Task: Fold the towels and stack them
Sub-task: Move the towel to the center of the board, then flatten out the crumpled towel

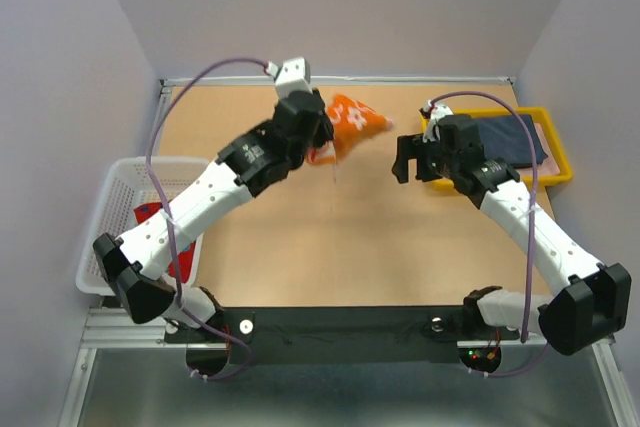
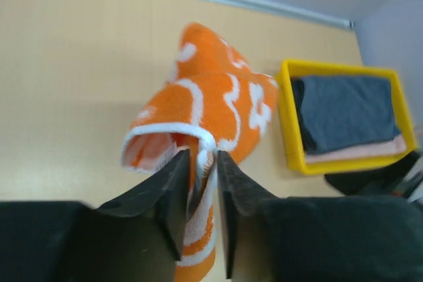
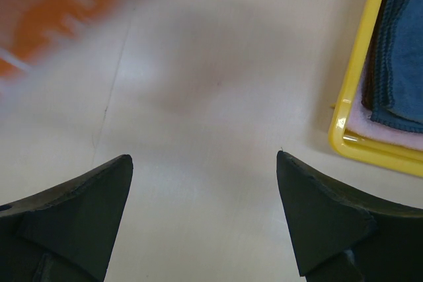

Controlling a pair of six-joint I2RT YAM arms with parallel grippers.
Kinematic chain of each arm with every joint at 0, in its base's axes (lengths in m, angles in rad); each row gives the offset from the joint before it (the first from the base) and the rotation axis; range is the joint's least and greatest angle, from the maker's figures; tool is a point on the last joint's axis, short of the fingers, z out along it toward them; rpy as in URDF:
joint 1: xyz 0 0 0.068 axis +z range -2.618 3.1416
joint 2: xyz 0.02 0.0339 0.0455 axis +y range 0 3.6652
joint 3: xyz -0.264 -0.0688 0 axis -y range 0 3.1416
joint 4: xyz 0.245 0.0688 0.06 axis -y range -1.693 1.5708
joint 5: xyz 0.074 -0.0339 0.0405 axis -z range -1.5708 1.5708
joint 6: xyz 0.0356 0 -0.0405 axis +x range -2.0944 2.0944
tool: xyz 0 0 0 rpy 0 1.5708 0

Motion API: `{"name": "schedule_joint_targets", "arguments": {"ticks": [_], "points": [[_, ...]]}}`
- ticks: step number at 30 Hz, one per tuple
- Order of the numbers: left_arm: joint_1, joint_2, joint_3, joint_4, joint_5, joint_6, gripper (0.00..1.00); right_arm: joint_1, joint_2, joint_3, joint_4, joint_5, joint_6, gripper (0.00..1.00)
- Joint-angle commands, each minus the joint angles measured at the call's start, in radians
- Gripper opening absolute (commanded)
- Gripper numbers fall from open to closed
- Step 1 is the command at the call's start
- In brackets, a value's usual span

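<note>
My left gripper has its jaws pinched on the hem of the orange towel (white-patterned), lifted over the table's far middle. My right gripper has its jaws wide apart, empty, beside the yellow tray holding a folded navy towel.

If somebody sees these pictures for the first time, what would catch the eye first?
The orange terry towel with a white pattern, pinched in the left gripper over the far middle of the wooden table. Next, the bright yellow plastic tray at the far right, holding a folded dark navy towel on a pink cloth.
</note>
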Motion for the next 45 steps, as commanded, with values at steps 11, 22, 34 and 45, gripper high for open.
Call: {"name": "schedule_joint_targets", "arguments": {"ticks": [11, 22, 34, 45], "points": [[-0.15, -0.352, -0.832, 0.189, 0.106, -0.176, 0.87, -0.005, 0.023, -0.13, -0.017, 0.034, 0.066, 0.82], [-0.222, 0.051, -0.621, 0.336, 0.249, -0.001, 0.88, -0.005, 0.126, -0.19, -0.034, -0.002, 0.137, 0.68], [-0.25, 0.281, -0.543, 0.27, 0.254, -0.061, 0.83, -0.005, 0.209, -0.187, -0.03, 0.082, 0.197, 0.67], [-0.248, 0.37, -0.483, 0.156, 0.199, -0.043, 0.25, -0.006, 0.276, -0.195, -0.008, 0.098, 0.217, 0.67]]}}
